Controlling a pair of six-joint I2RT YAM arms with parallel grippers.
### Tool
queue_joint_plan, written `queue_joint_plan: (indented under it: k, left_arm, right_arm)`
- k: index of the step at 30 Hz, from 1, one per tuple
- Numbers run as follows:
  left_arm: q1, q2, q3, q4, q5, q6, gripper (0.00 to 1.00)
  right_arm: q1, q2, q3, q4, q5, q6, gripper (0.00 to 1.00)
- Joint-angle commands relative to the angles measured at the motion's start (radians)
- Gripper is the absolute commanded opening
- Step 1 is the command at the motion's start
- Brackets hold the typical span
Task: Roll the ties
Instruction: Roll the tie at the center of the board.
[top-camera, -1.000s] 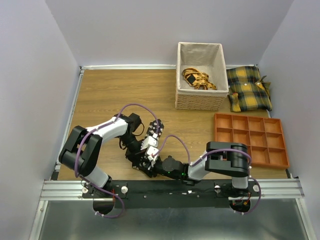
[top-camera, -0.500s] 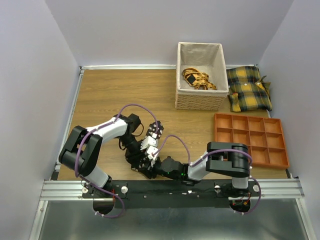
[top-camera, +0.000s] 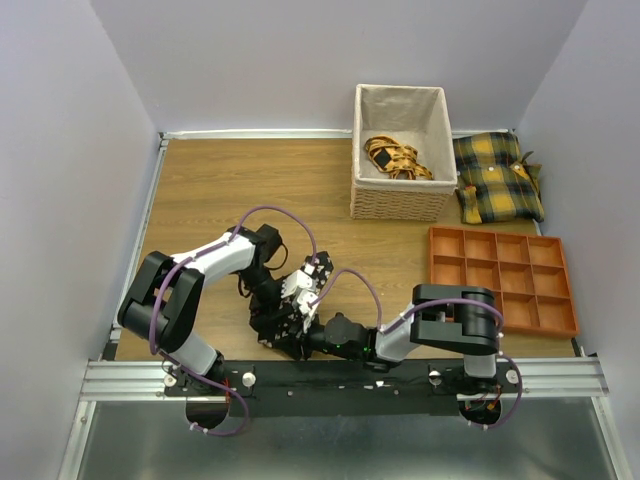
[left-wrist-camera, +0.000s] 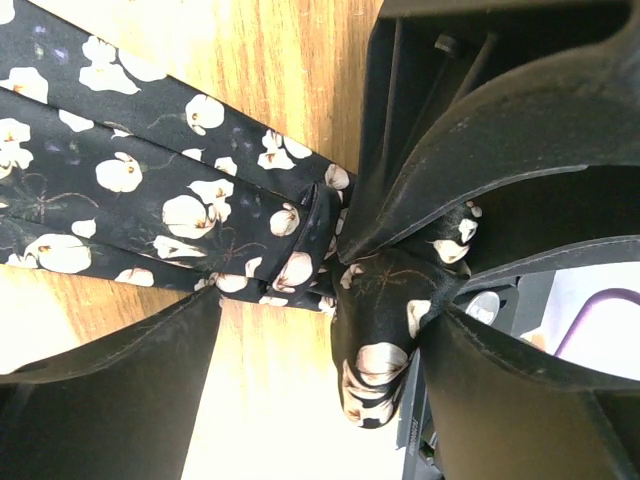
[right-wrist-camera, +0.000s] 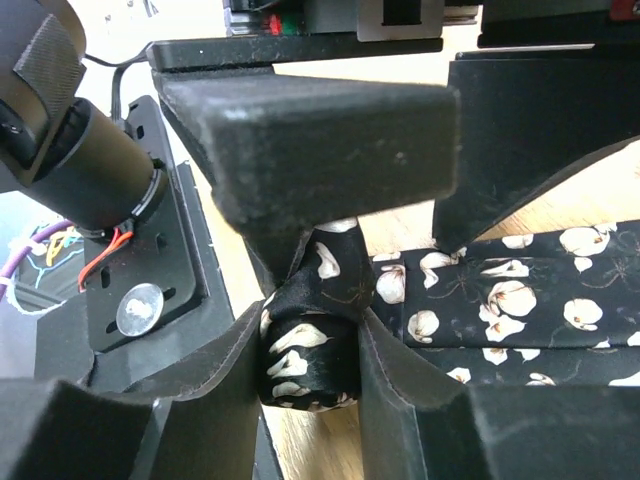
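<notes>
The right end effector (right-wrist-camera: 310, 345) pinches the rolled end of the tie (right-wrist-camera: 480, 300), with the coil squeezed between its fingers at the lower centre of the right wrist view. The left end effector (left-wrist-camera: 322, 305) stands wide, its fingers on either side of the coil without gripping it. The unrolled strip lies flat on the counter (left-wrist-camera: 290, 80), running to the upper left of the left wrist view.
</notes>
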Motion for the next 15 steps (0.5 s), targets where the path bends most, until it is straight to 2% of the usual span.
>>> queue_joint_plan:
  k: [1,2,3,4,6,11,15]
  left_arm:
    - [-0.023,-0.080,0.021,-0.066,0.182,0.294,0.83]
    - [-0.023,-0.084,0.013,-0.055,0.171,0.309,0.78]
    - [-0.023,-0.088,0.009,-0.054,0.160,0.311,0.55]
    - [-0.023,-0.088,0.004,-0.048,0.160,0.305,0.42]
    - [-0.023,-0.085,0.004,-0.072,0.167,0.320,0.28]
    - [-0.041,-0.100,-0.018,-0.101,0.191,0.354,0.23]
    - [-0.055,-0.102,-0.010,-0.120,0.187,0.358,0.30]
  right_arm:
    - [-0.058,0.129,-0.076,-0.332,0.054,0.374,0.01]
    - [-0.060,0.132,-0.077,-0.338,0.054,0.380,0.01]
    - [-0.058,0.132,-0.079,-0.342,0.054,0.385,0.01]
    - [-0.058,0.129,-0.076,-0.367,0.060,0.382,0.01]
    - [-0.058,0.111,-0.065,-0.404,0.068,0.370,0.01]
    - [-0.058,0.099,-0.030,-0.465,0.103,0.354,0.01]
    - [-0.058,0.094,-0.017,-0.502,0.114,0.363,0.01]
